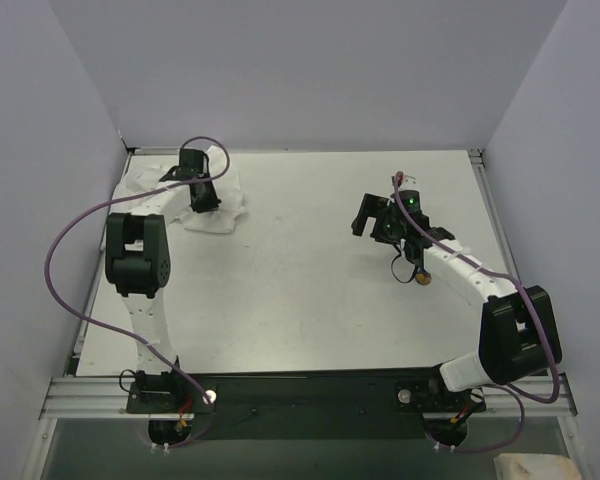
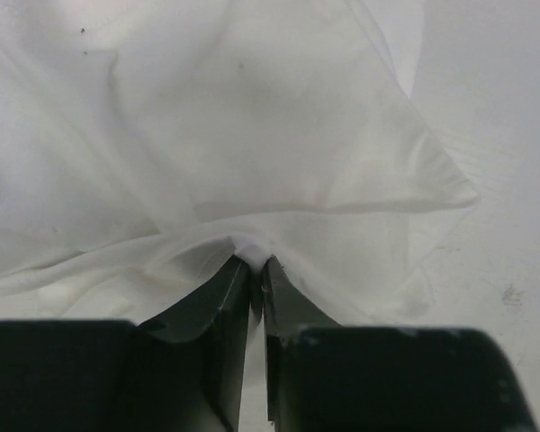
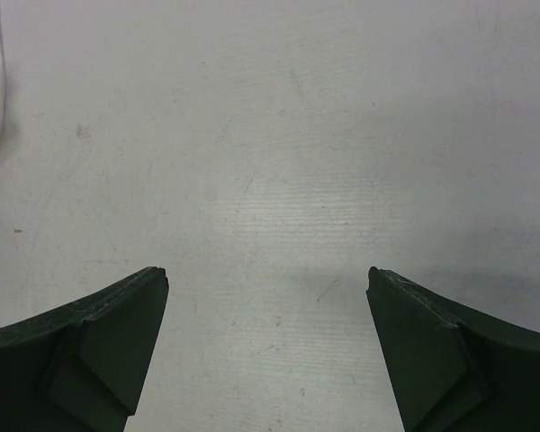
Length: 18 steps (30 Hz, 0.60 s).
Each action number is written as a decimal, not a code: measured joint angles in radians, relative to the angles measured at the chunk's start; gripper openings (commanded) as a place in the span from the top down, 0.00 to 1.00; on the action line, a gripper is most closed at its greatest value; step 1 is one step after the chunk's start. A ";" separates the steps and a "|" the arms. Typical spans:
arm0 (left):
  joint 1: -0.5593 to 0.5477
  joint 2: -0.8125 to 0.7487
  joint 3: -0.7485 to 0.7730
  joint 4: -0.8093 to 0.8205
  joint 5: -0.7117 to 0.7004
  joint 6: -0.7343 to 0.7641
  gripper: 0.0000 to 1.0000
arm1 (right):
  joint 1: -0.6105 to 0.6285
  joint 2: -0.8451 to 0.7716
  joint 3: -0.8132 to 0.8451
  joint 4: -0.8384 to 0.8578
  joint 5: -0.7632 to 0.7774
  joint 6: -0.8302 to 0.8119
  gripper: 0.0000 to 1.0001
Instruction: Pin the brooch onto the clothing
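Shirt [image 1: 230, 203] bunches in the desk's [image 1: 300, 300] far-left corner, our left gripper [image 2: 256, 263] pinching a fold; our right gripper [image 3: 268, 279] gapes wide, well apart, near the brooch [image 1: 421, 279].

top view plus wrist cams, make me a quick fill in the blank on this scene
1. The left arm's jaws are ___ on a fold of the white T-shirt.
2. The right arm's jaws stand ___ above the table.
3. The brooch lies on the table beside the ___ arm.
4. The T-shirt is bunched at the table's far ___ corner.
Missing words: shut; open; right; left.
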 measured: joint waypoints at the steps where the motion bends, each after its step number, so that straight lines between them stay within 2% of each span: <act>1: -0.004 0.000 0.000 -0.009 -0.005 0.006 1.00 | -0.007 0.000 0.001 -0.003 0.000 0.000 0.00; 9: -0.016 -0.042 -0.021 -0.035 -0.037 0.032 1.00 | -0.023 -0.002 0.001 -0.017 -0.007 0.000 0.00; 13: -0.037 -0.179 -0.035 -0.070 -0.050 0.052 1.00 | -0.023 -0.020 0.002 -0.032 -0.023 0.000 0.00; 18: -0.128 -0.410 0.018 -0.101 -0.056 0.094 1.00 | -0.023 -0.063 0.003 -0.042 -0.041 0.000 0.00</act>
